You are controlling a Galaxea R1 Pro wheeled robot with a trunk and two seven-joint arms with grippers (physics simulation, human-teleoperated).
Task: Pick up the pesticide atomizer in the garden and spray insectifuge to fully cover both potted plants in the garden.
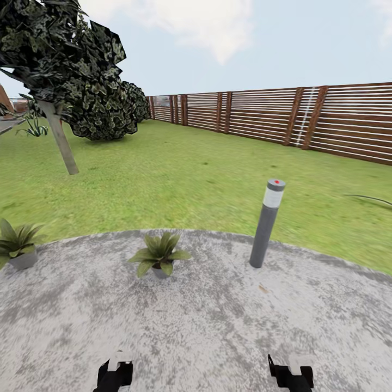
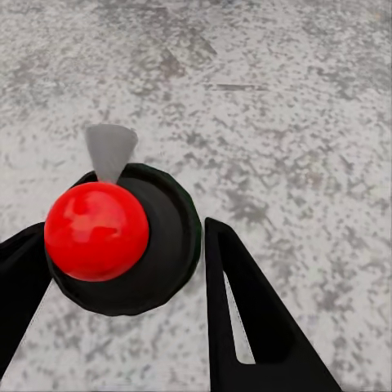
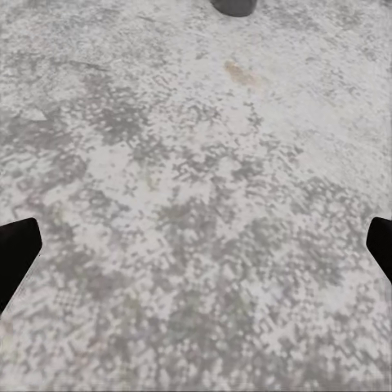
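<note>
Two potted plants stand on the round stone patio [image 1: 218,326]: one [image 1: 159,255] straight ahead of me, the other [image 1: 16,244] at the far left edge. Low in the head view are my left gripper [image 1: 115,374] and right gripper [image 1: 291,374]. In the left wrist view my left gripper [image 2: 122,237] is shut on a dark green round body, seen end-on, with a red ball and a grey cone on it; it looks like the pesticide atomizer [image 2: 167,237]. My right gripper [image 3: 196,237] is open over bare stone, with nothing between its fingers.
A tall grey bollard lamp [image 1: 265,224] stands on the patio ahead to the right; its base [image 3: 235,6] is in the right wrist view. Lawn [image 1: 190,174] lies beyond the patio, with a leaning tree [image 1: 60,136], a dark bush [image 1: 103,109] and the brown slat fence [image 1: 305,117].
</note>
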